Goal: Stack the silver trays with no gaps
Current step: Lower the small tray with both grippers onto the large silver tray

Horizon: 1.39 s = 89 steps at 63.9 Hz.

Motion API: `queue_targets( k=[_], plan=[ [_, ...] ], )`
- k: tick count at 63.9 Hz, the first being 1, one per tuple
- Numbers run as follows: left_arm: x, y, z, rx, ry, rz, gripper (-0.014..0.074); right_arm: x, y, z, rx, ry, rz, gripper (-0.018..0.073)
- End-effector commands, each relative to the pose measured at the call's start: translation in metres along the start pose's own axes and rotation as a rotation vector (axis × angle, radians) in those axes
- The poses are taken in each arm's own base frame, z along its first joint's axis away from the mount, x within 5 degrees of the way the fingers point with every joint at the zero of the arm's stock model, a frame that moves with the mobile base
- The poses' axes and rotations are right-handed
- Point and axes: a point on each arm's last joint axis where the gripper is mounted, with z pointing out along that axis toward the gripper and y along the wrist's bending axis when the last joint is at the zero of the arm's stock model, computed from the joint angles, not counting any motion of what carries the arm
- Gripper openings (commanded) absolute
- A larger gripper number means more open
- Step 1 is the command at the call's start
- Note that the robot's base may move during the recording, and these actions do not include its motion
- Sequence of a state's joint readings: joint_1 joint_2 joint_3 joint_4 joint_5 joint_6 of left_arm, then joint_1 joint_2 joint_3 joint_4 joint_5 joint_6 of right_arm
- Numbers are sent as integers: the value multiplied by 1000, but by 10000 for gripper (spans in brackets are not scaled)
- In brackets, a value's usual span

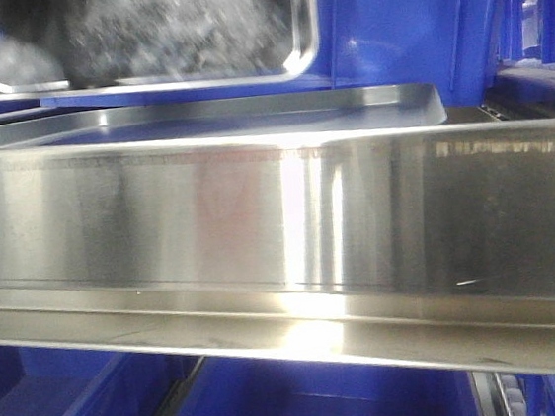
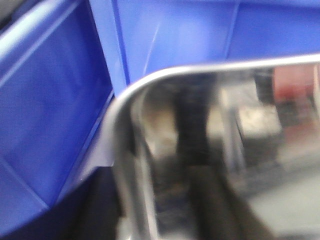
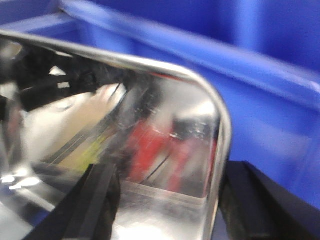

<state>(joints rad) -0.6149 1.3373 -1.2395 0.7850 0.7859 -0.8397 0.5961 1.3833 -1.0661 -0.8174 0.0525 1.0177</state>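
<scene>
Front view: the raised silver tray [image 1: 140, 34] is held at the far upper left, tilted with its open face toward the camera. Its image is blurred, and its rolled rim and rounded corner are bright. The lower silver tray [image 1: 198, 117] lies flat on the shelf below it and apart from it, showing a shallow mirror-finish floor and sloped sides. A long brushed-steel shelf rail [image 1: 259, 220] crosses the near side. Blue plastic bins [image 1: 396, 17] stand behind and below. Neither arm shows in this view.

Left wrist view: one rounded corner of the raised silver tray [image 2: 225, 150] fills the right side. Its polished wall mirrors dark, blurred shapes. Smooth blue bin walls [image 2: 50, 100] stand to the left and far side. The left claw is spread, its dark, blurred fingers on either side of the tray's corner wall.

Right wrist view: the right claw [image 3: 170, 170] is spread and straddles the corner wall of the raised silver tray [image 3: 165, 125]. One black finger [image 3: 97, 200] lies inside over the tray floor, and the other sits just outside the rim. Whether either finger presses the metal cannot be told. A blue bin edge [image 3: 250, 75] runs beyond.
</scene>
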Motion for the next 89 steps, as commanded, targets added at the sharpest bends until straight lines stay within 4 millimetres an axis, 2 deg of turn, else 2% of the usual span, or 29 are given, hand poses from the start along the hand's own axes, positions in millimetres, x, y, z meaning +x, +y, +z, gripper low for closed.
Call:
queue_targets(
  k=[1,17,28,34,51,64,89],
  plan=[
    [-7,-9,-8,96,-60,-16,288,-16,16,-11,-122,-100,-19,327],
    [-2,-11,-8,114,-11,-19,288,-17,17,-19,-82,-81,-22,327],
    [-1,-9,-10,107,-1,-25,288,-9,31,-20,-110,-47,-35,327],
    [-3,-8,-18,120,-12,-24,288,-3,35,-20,-83,-6,-44,327],
    [-7,0,-38,141,-50,-51,288,-1,32,-20,-44,18,-45,330],
    [0,5,-37,88,24,-52,288,0,28,-23,-8,39,-17,330],
    [-3,7,-37,67,-4,-24,288,-2,20,-31,76,69,-14,330]
  ],
)
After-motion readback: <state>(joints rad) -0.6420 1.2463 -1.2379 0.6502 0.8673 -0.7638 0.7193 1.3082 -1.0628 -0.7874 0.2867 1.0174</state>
